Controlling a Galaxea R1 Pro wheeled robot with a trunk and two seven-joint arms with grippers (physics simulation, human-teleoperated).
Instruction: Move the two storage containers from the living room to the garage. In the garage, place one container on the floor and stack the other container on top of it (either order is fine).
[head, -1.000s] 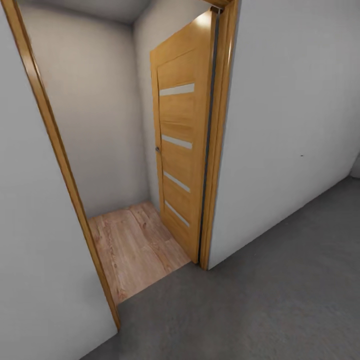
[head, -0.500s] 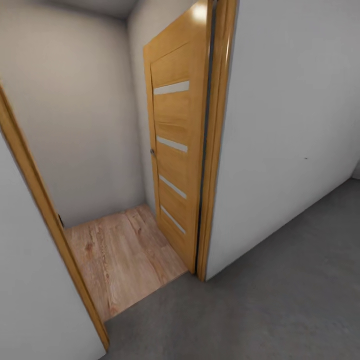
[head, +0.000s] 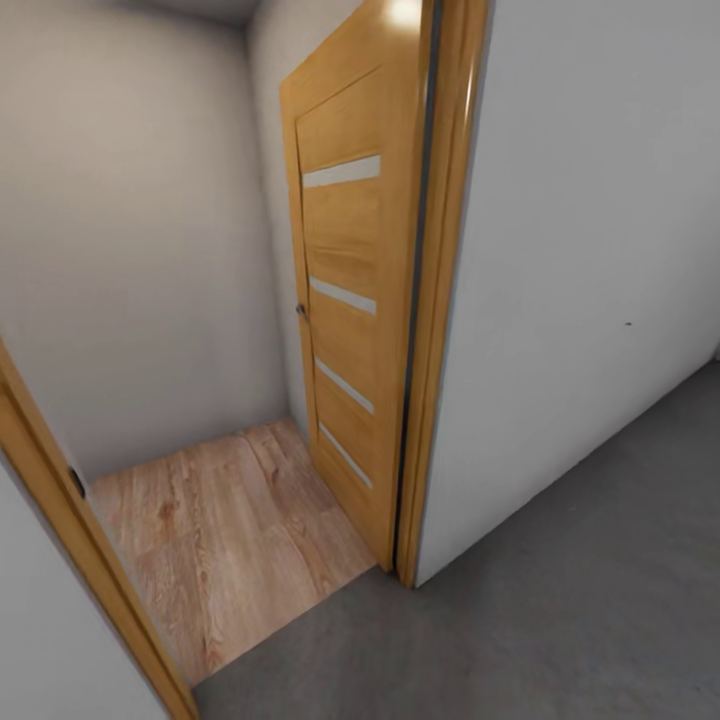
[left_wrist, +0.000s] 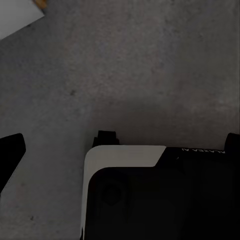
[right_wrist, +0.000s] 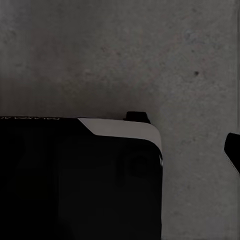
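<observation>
I faced the open wooden door (head: 345, 300) from the grey concrete floor (head: 560, 600), plank flooring (head: 220, 540) beyond; I couldn't tell either tool's state, no containers showing.

Garage floor (head: 560, 600), dark grey speckled concrete, is lying across the lower right of the head view & running up to the white wall and doorway. Same concrete (left_wrist: 150, 75) is showing under the left arm's wrist cam, rough w/ small dark specks, and again (right_wrist: 120, 55) under the right arm's wrist cam. Garage door (head: 350, 300), light wood w/ four frosted strips, is standing open, swung inward over light plank flooring (head: 220, 540) beyond the threshold.
</observation>
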